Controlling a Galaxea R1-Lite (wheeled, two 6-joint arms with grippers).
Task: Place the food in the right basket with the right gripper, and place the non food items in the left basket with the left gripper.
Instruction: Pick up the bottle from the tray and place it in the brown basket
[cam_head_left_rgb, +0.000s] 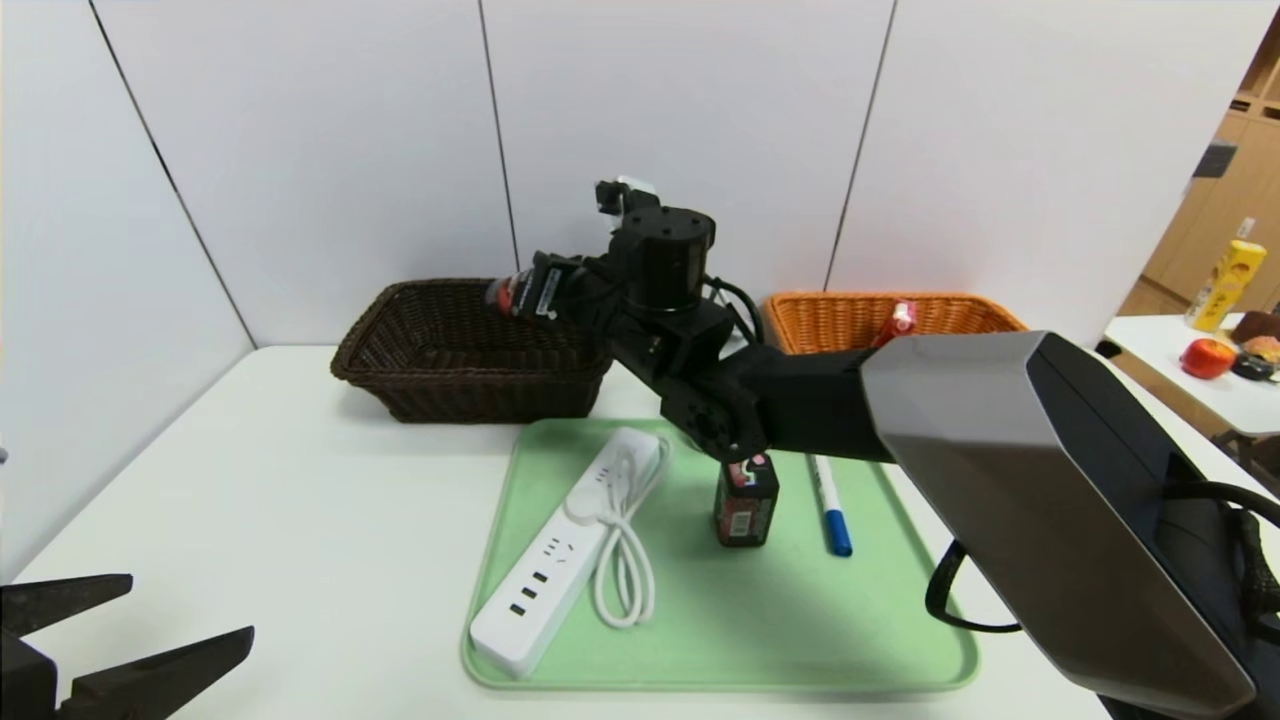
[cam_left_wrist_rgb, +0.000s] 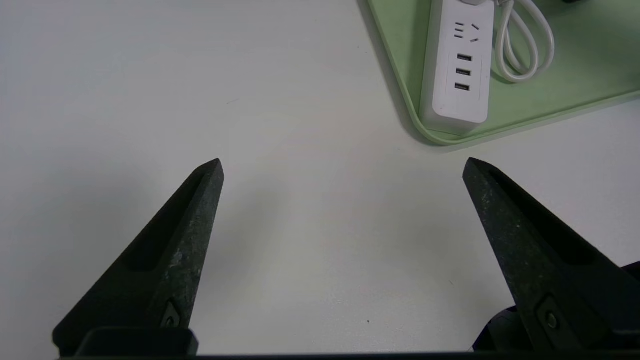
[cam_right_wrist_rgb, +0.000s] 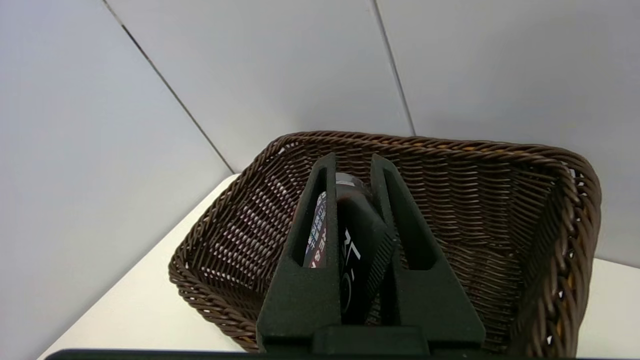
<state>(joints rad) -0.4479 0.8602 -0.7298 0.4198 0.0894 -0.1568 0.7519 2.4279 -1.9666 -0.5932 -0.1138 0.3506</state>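
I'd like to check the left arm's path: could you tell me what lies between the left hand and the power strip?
Only bare white table: the left wrist view shows the open left hand facing the power strip on the green tray.

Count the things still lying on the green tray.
3 on the green tray: the white power strip with its coiled cord on the left side, the small black carton standing near the middle, and the blue-capped marker to its right. The arm may hide more.

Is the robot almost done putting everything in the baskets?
Not yet. One red carton already sits in the orange basket. The right gripper holds the black tube over the brown basket. The power strip, black carton and marker wait on the tray. The left gripper hangs open.
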